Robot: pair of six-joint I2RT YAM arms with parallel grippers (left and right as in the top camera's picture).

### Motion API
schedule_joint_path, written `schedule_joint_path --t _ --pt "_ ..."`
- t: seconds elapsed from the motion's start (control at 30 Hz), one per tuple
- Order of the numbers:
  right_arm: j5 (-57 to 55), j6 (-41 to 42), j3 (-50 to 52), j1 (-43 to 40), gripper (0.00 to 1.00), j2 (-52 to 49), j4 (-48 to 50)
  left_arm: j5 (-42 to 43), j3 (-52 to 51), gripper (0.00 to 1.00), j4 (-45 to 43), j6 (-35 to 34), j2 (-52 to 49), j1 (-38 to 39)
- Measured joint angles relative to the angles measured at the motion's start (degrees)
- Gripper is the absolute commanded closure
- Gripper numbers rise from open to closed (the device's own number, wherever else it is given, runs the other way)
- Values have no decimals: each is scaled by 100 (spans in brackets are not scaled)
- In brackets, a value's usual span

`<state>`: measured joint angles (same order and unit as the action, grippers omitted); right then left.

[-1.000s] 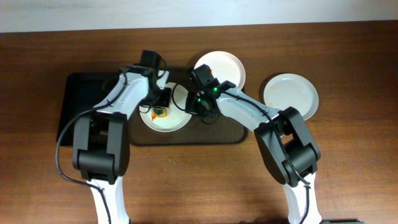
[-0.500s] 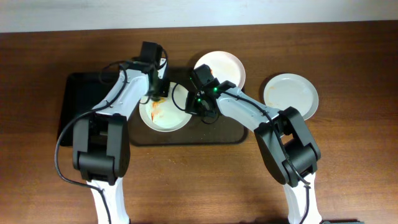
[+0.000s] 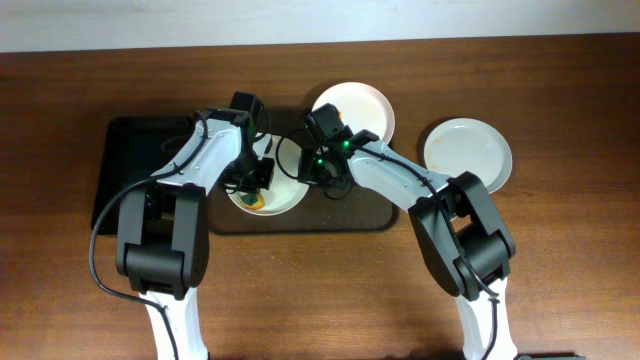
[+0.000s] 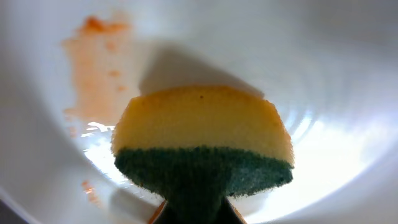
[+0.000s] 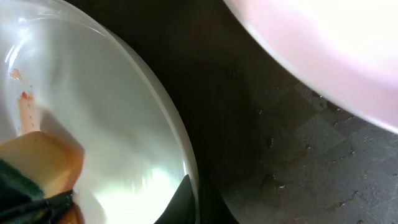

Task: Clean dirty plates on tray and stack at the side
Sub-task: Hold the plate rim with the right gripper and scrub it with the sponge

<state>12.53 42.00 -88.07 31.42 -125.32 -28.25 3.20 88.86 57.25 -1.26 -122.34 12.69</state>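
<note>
A white plate [image 3: 283, 196] with orange-red smears lies on the dark brown tray [image 3: 360, 212]. My left gripper [image 3: 256, 188] is shut on a yellow and green sponge [image 4: 202, 140] and presses it into this plate [image 4: 323, 74] beside a smear. My right gripper [image 3: 312, 172] is shut on the plate's right rim [image 5: 186, 168]. A second plate [image 3: 365, 105] with a faint orange mark lies on the tray's back edge. A third plate [image 3: 467, 152], plain white, sits on the table to the right of the tray.
A smaller black tray [image 3: 135, 160] lies to the left of the brown one. The wooden table [image 3: 560, 270] stretches to the front and right. A pale wall runs along the back edge.
My left gripper has swept the sponge from the plate's back left down toward its front. The right gripper has stayed on the rim.
</note>
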Motion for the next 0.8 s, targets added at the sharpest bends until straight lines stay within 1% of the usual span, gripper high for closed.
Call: schedule_joint_path --t 0.07,0.13,0.2,0.3,0.43,0.47,0.53,0.57,0.6,0.63,0.67,0.7,0.73,0.8 --pt "2 2 0 0 96 0 0 358 -11 99 -260 321 0 2" --pt "2 0 0 0 96 0 0 636 -31 99 -811 737 0 7" --pt "0 7 0 0 96 0 2 662 -46 99 -1167 839 0 7" --pt "0 4 0 0 96 0 4 151 -52 99 -1491 726 0 17" --pt "2 7 0 0 96 0 4 -1099 -57 99 -1794 28 -2 15" --pt "0 4 0 0 96 0 4 -1211 -57 99 -1733 -39 -4 11" --pt "2 0 0 0 96 0 2 -1252 -9 99 -942 -142 -28 11" --pt "2 0 0 0 96 0 0 -1141 9 99 -503 -138 -28 11" --pt "2 0 0 0 96 0 0 -632 28 100 -20 -11 -28 -9" --pt "2 2 0 0 96 0 0 -232 35 99 83 146 -28 -17" --pt "28 -7 0 0 96 0 0 363 35 99 173 334 -28 -26" --pt "74 -13 0 0 96 0 0 896 33 100 140 503 -52 -26" --pt "109 -42 0 -7 96 -2 -2 1163 22 99 -68 590 -79 -22" --pt "367 -46 -2 -17 96 -2 -164 1228 2 100 -651 573 -79 -20"
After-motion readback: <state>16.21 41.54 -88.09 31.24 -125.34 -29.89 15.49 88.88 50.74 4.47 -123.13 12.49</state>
